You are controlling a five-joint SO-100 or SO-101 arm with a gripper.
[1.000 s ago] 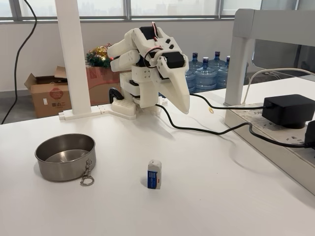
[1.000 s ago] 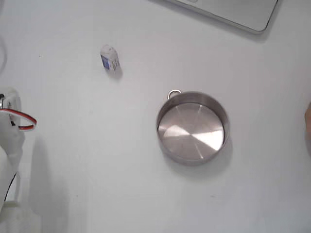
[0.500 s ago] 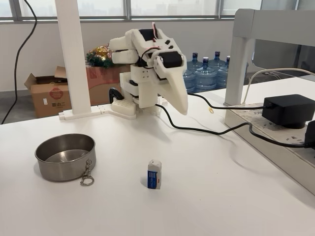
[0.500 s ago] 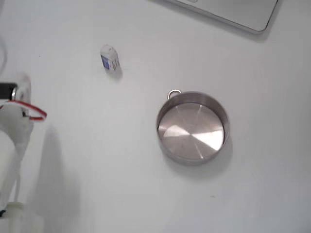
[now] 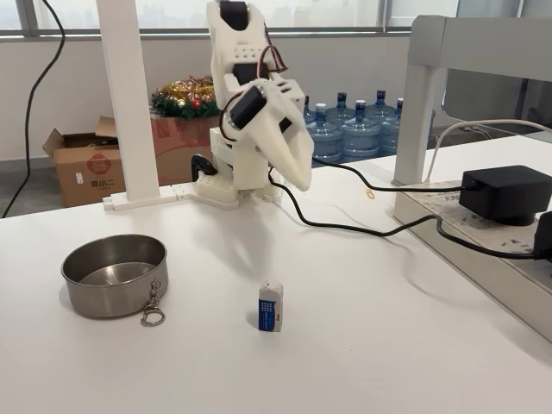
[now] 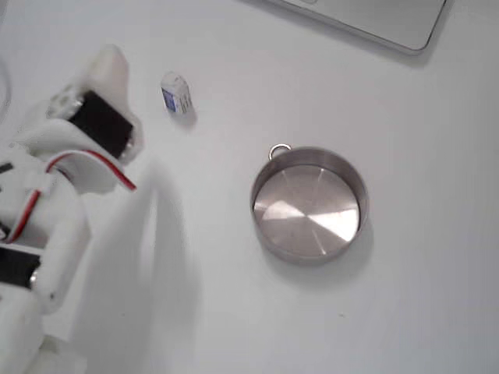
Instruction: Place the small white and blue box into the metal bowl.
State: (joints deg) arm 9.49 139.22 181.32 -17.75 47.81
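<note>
Now the arm has unfolded, swinging its gripper [image 5: 297,177] toward the box [image 5: 270,306], which stands untouched on the table [image 5: 388,345] apart from the bowl [image 5: 114,276]; jaws look closed, empty.

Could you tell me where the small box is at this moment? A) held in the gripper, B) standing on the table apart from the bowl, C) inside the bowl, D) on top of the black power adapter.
B: the box stands upright on the table, clear of the bowl, with the gripper above the table and away from it.
</note>
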